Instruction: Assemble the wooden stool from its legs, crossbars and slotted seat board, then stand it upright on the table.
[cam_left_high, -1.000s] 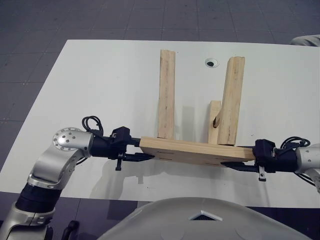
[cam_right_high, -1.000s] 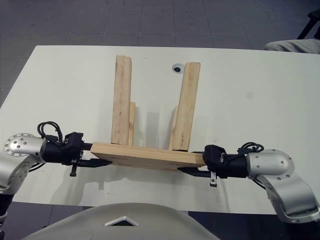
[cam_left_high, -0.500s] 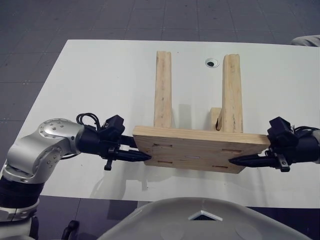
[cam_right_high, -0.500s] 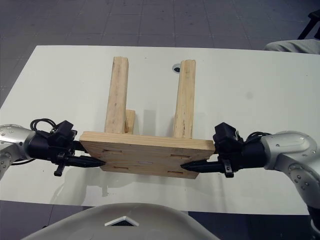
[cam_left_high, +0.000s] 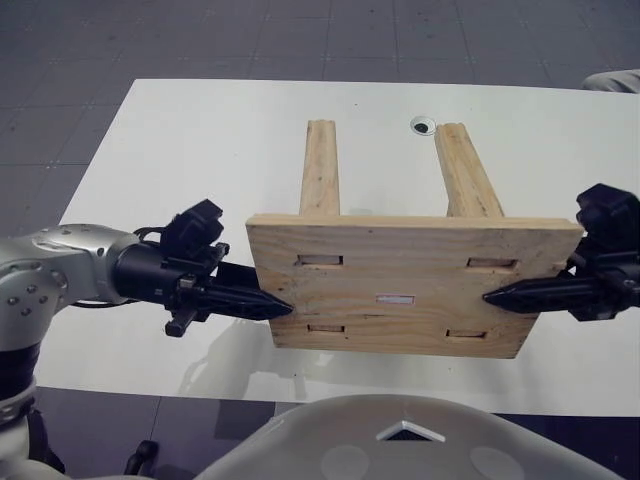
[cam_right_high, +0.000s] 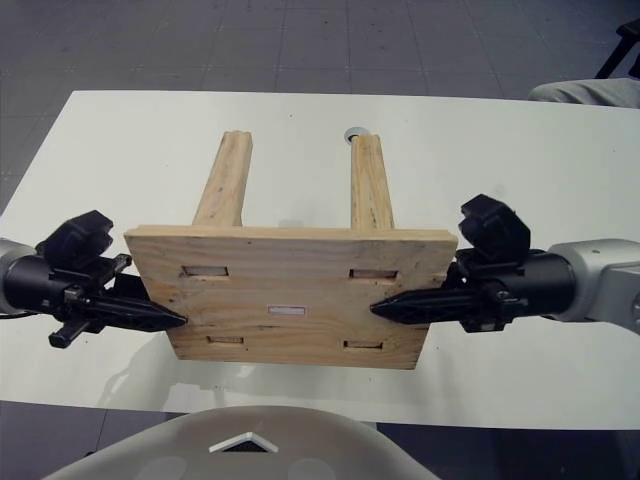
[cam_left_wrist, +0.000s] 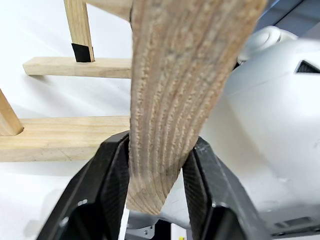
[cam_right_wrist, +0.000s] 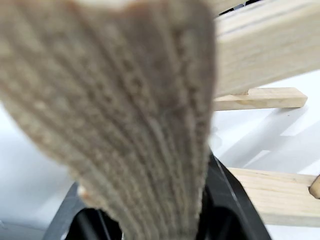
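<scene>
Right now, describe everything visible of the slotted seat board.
The seat board is a pale, rough-grained wooden rectangle with four small rectangular slots near its corners and a small light patch at its centre. It is tilted up above the table, broad face toward the head camera. The left gripper and right gripper clamp its opposite short edges with their fingers. Two legs extend behind it.
</scene>
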